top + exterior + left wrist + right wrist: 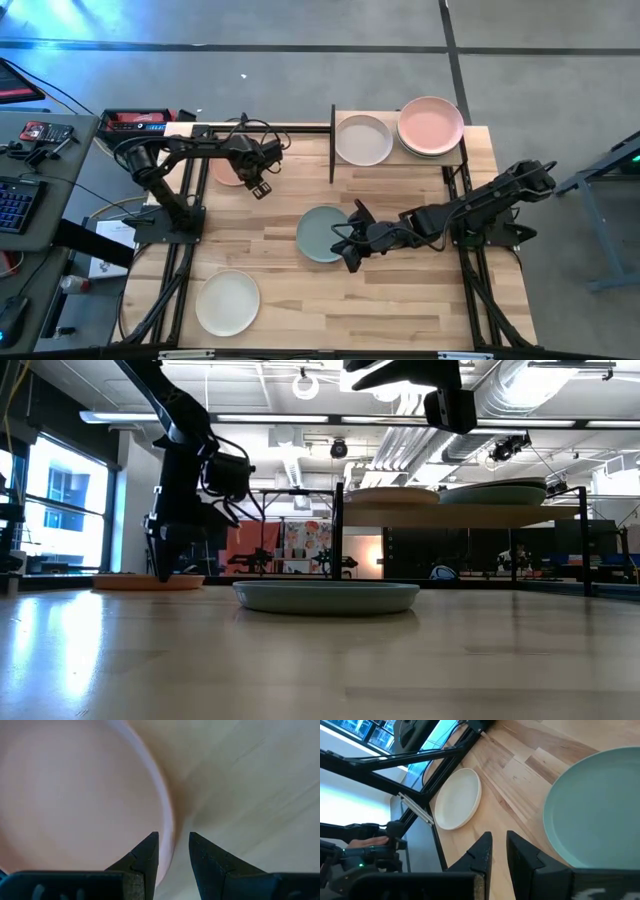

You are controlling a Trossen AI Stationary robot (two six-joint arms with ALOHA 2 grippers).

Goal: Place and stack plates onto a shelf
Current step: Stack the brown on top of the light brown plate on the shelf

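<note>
The left gripper (173,851) hangs fingers parted astride the right rim of the pink plate (228,172), far-left on the table (420,300). The right gripper (352,243), nearly closed and empty, hovers beside the sage plate (322,234).

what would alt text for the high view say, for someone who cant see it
Overhead view of a slatted wooden table: the left gripper is at a pink plate, the right gripper beside a pale blue-green plate. The shelf at the far edge holds a cream plate and a pink-topped stack; another cream plate lies near the front.
</note>
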